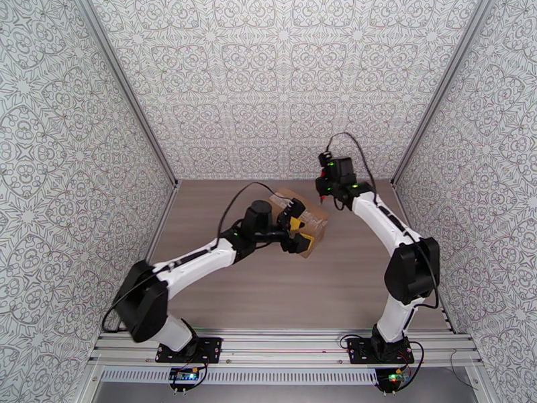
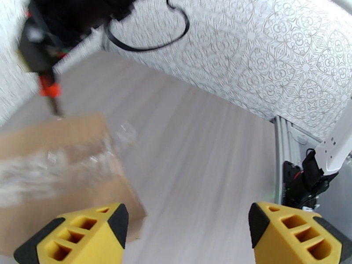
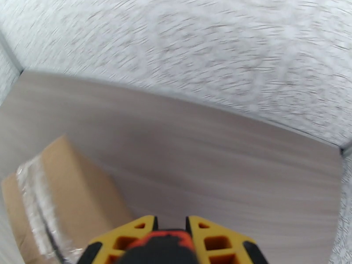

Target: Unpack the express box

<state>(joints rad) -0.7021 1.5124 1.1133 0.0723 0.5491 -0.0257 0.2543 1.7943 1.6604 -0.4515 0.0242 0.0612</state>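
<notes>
Wooden table [image 1: 268, 297], express box [image 1: 317, 220], left pincer [image 2: 189, 225] spread, right pincer [image 3: 171, 227] clamping knife [image 3: 160, 248]

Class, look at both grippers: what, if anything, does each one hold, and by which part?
The right gripper holds the red-and-black utility knife by its handle, clamped between the fingers. The left gripper is open and holds nothing.

We've got a pale wood-grain table [image 1: 282, 290], walls [image 1: 282, 82] papered in a busy grey floral pattern, a metal rail [image 1: 282, 344] along the near edge, and a red-and-black knife [image 2: 49, 89] pointing tip down.
</notes>
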